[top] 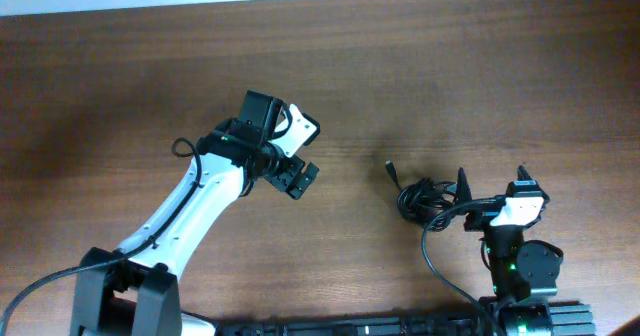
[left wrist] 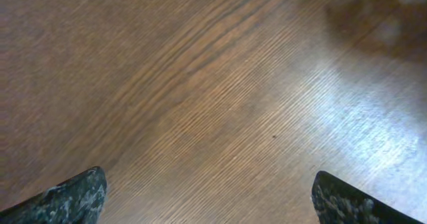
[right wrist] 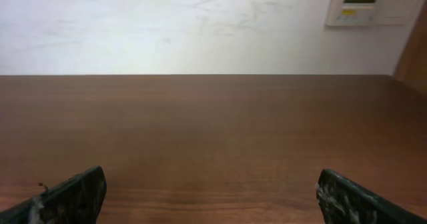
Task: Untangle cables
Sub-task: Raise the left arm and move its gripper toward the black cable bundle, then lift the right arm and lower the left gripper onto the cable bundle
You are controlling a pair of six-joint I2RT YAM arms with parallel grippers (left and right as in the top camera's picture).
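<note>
The cables (top: 421, 197) are a small bunch of thin black cords in a knot on the wooden table, right of centre, with one plug end (top: 391, 167) sticking out to the upper left. My right gripper (top: 490, 181) is open and empty just right of the bunch, its left finger close to the cords. In the right wrist view (right wrist: 210, 197) its fingers are wide apart over bare table and the cables are out of view. My left gripper (top: 298, 178) is open and empty well left of the bunch; the left wrist view (left wrist: 210, 201) shows only wood.
The brown wooden table (top: 450, 76) fills the overhead view. The arm bases and a black rail (top: 400, 326) stand along the front edge. A black arm wire (top: 440, 266) curves by the right base. A white wall (right wrist: 167, 24) lies beyond the far edge.
</note>
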